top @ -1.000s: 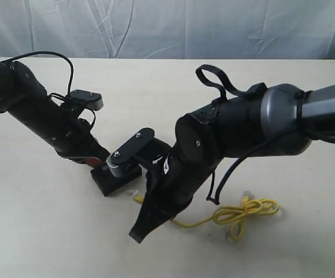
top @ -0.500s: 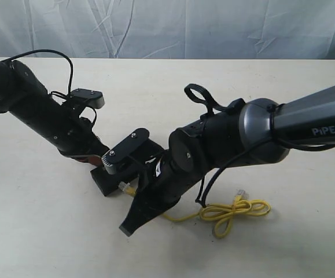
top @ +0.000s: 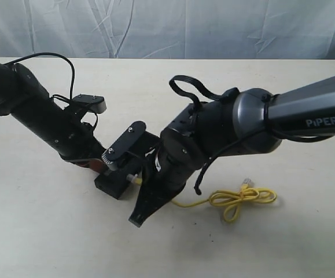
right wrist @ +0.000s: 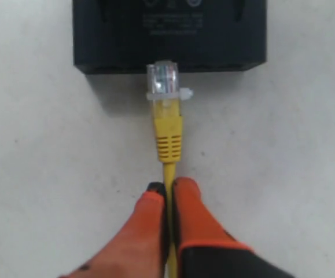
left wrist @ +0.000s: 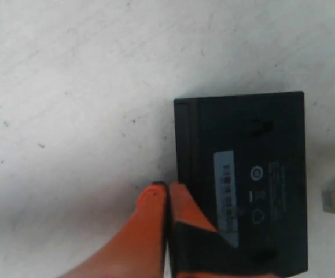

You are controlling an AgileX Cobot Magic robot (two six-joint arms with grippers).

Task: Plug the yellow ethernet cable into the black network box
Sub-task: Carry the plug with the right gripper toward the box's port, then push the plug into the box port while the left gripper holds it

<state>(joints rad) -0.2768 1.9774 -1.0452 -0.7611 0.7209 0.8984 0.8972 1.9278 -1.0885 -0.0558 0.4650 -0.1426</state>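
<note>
In the exterior view, the black network box [top: 114, 185] is seen on the counter [top: 45, 231], left of its middle and well away from the far edge. The yellow ethernet cable [top: 239, 197] lies in a looped bundle nearer the right edge.

In the left wrist view, the left gripper [left wrist: 167, 190] is closed, its fingertips together at one edge of the box.

In the right wrist view, the right gripper [right wrist: 168, 188] is pinched on the cable just behind the clear plug [right wrist: 164, 78], whose tip touches the box's side.

Lab setup, pale tabletop [top: 40, 231], wrinkled white backdrop [top: 155, 29]
</note>
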